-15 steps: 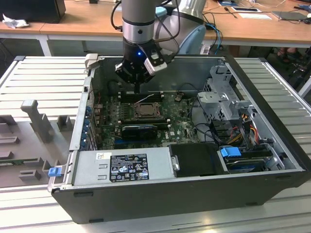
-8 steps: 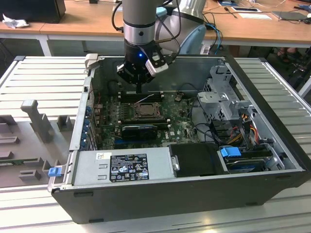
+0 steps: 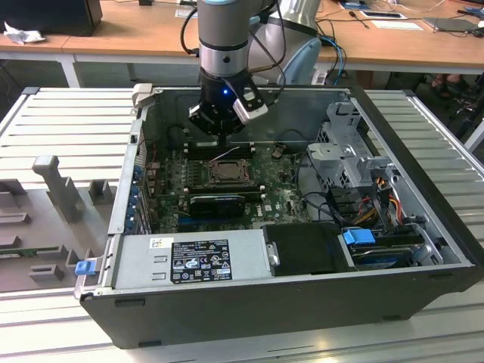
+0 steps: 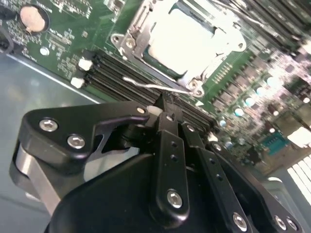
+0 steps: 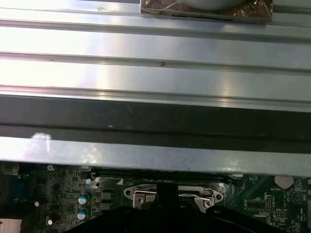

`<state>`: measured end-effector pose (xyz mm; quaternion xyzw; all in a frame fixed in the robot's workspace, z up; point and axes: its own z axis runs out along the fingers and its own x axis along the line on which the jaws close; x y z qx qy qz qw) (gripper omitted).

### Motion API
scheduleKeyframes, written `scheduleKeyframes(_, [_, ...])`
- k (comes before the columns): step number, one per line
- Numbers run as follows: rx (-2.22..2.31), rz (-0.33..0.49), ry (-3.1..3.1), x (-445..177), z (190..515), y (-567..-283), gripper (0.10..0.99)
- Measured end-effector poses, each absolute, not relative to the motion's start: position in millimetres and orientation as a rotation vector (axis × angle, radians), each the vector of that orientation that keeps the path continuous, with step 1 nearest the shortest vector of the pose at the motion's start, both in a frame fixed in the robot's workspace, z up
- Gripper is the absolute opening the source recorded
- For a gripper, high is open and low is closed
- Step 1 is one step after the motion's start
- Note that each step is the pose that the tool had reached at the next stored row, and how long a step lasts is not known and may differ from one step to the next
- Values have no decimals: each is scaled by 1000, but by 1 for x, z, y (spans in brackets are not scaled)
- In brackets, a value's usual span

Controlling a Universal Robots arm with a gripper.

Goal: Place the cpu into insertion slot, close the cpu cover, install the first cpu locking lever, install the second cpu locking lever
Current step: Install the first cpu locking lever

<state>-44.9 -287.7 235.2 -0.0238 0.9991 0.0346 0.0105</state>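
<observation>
Hovering inside the computer case (image 3: 249, 318) over the motherboard (image 3: 283, 200), gripper (image 4: 165, 108) pinched narrow and empty, just beside the insertion slot (image 3: 212, 184). Showing the cpu cover (image 4: 140, 36) seemingly down over the seated cpu (image 4: 184, 39). Judging the locking lever (image 4: 155, 86) springy, best gripped near its free end.

Inside the case (image 3: 249, 310), the cpu (image 4: 182, 41) sat in the insertion slot (image 3: 225, 172) at mid-board. Memory slots (image 4: 109, 73) lay between it and the end effector (image 4: 163, 104). The power supply (image 3: 189, 261) lay along the wall nearest the exterior view.
</observation>
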Motion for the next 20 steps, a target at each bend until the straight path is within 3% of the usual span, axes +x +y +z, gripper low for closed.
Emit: scheduleKeyframes(20, [-74,109,3128,-33,226,-281,106])
